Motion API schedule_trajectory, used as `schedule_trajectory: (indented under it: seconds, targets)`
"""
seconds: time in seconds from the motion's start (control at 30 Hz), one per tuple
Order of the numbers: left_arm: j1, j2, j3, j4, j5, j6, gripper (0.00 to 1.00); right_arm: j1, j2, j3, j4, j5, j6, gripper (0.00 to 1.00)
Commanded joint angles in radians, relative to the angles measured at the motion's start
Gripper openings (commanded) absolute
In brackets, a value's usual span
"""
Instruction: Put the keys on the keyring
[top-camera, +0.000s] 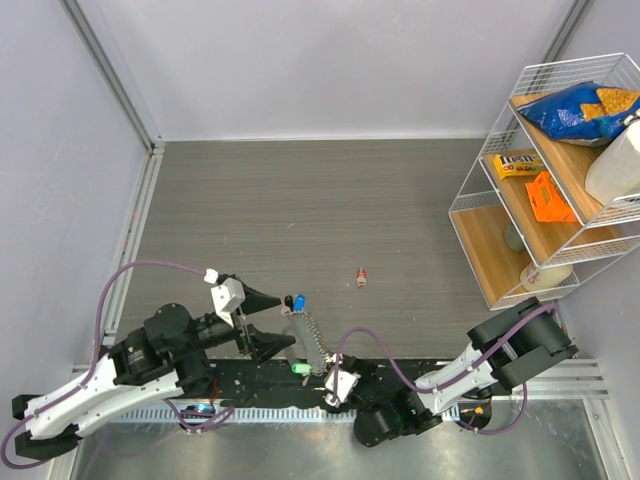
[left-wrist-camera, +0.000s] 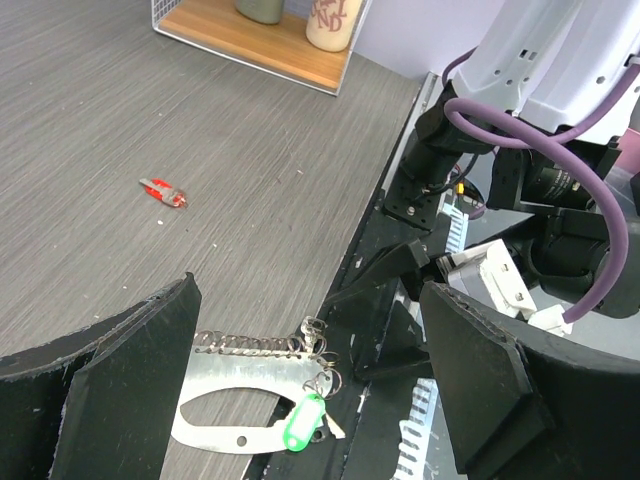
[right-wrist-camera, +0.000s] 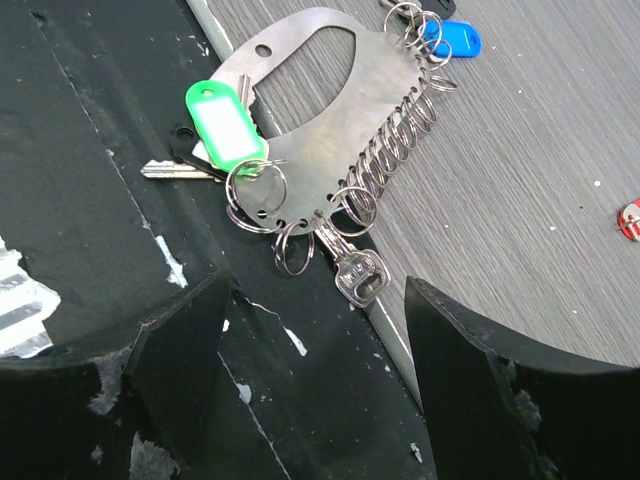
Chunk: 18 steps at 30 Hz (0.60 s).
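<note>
1. Fingers (right-wrist-camera: 170, 350) of the right gripper (right-wrist-camera: 315, 285) fill the bottom of the right wrist view. They are spread wide over the black mat (right-wrist-camera: 90, 150) with nothing between them.
2. Just beyond them lies the keyring (right-wrist-camera: 330, 90), a flat metal plate with a row of split rings along one edge. It straddles the border between the mat and the table (top-camera: 330, 200).
3. At the plate's mat end rests the green-tagged key (right-wrist-camera: 225, 120), its ring among the plate's rings.
4. At the opposite end, on the table, lies the blue-tagged key (right-wrist-camera: 450, 38), against the rings.
5. Nearest the right fingers lies the bare metal key (right-wrist-camera: 358, 275), at the mat's edge.
6. Alone on the table, well apart from the keyring, lies the red key (top-camera: 361, 277).
7. Just left of the keyring, the left gripper (top-camera: 265, 322) is spread wide and empty.
</note>
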Motion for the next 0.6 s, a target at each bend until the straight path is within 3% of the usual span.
schedule_trajectory:
  seconds: [0.0, 0.3, 0.57]
  targets:
    - [-0.001, 0.018, 0.008, 0.056, 0.002, 0.003, 1.0, 0.007, 0.036, 0.001, 0.165, 0.033, -0.022, 0.77]
    - [-0.001, 0.032, 0.009, 0.052, -0.01, 0.008, 1.0, -0.019, 0.072, -0.021, 0.216, 0.05, -0.029, 0.77]
    - [-0.001, 0.041, 0.012, 0.05, -0.013, 0.009, 1.0, -0.022, 0.003, -0.03, 0.084, 0.108, 0.042, 0.76]
